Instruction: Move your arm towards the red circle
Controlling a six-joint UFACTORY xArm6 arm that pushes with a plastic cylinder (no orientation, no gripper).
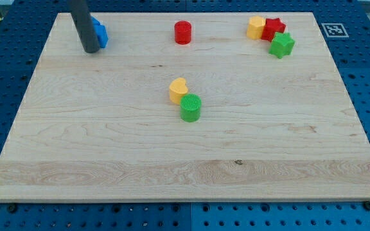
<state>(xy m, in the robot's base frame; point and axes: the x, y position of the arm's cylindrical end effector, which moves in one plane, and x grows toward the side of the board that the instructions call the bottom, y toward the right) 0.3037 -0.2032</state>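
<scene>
Even, bright, diffuse light over the whole wooden board [191, 154]; we see no hard-edged shadows anywhere. Soft, short shadows sit close under the green cylinder [190, 108] and the red cylinder [183, 32], falling slightly toward the near side. No strong glare on the wood; grain lines read clearly across it. The blue perforated table [5, 70] shows a faint sheen at far left. Focus is sharp near to far; block edges are crisp. The rod above my tip [90, 50] looks slightly soft. Board edges run straight, with little distortion.
</scene>
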